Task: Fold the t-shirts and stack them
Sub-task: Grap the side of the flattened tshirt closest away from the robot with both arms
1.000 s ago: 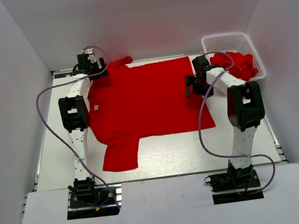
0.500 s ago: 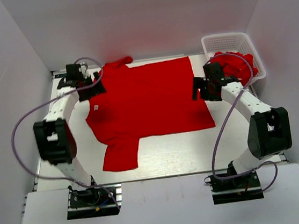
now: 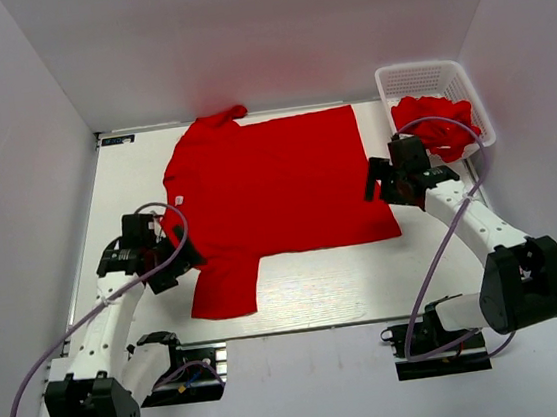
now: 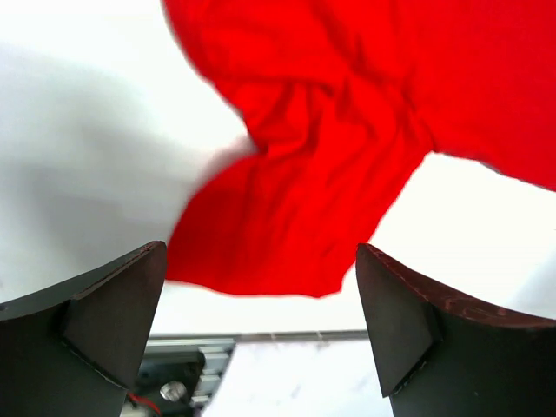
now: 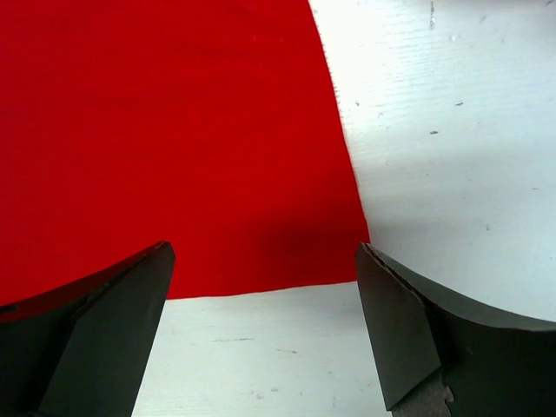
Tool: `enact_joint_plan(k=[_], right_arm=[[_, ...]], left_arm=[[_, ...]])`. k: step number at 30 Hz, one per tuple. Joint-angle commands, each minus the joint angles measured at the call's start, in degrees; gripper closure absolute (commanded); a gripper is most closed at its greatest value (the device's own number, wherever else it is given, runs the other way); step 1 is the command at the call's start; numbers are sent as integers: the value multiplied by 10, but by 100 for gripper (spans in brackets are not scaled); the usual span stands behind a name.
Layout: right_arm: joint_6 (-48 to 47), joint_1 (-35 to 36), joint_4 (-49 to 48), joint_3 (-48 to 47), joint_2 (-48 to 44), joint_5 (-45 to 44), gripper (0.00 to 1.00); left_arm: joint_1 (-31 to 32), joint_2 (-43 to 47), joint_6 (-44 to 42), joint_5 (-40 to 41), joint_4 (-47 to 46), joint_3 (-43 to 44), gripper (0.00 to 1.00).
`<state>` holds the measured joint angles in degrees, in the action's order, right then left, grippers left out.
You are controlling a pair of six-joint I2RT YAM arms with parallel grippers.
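The left jaws stand wide apart and hold nothing. In the left wrist view their two dark fingers [image 4: 100, 330] frame the rumpled near sleeve [image 4: 295, 217] of a plain bright red short-sleeved t-shirt of soft cloth [image 3: 276, 184]. The sleeve lies on the white table [image 3: 317, 285] and seems clear of both fingers, though the view is blurred. From above, these jaws sit just beside the shirt's neck end, where the near sleeve meets the body, on the low-reaching left arm [image 3: 110, 318].

The right jaws are equally wide and empty. Their fingers [image 5: 95, 339] bracket the near corner of the shirt's hem [image 5: 347, 261], which lies flat on the table. The right arm [image 3: 471, 222] reaches in from the right edge.

The shirt is spread flat across the middle of the table, neck to the left and hem to the right. A small white neck label [image 3: 181, 200] shows at the collar, and the far sleeve [image 3: 216, 120] touches the back edge. More crumpled red t-shirts [image 3: 440, 125] are heaped in a white plastic mesh basket [image 3: 424, 73] at the far right corner, well apart from the left jaws.
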<state>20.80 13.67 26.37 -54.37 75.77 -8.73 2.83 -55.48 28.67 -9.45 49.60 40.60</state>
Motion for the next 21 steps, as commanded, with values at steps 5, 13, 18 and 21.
enact_joint_plan(k=[5,13,18,21], right_arm=[[11,2,-43,9,12,9,10],[11,1,-47,3,32,17,10],[12,1,-49,5,41,15,10],[12,1,-51,6,43,16,10]], left_arm=[[8,42,82,12,124,-41,0],[8,36,116,-10,68,-95,3],[8,31,144,19,68,-95,8],[8,31,159,25,63,-95,11]])
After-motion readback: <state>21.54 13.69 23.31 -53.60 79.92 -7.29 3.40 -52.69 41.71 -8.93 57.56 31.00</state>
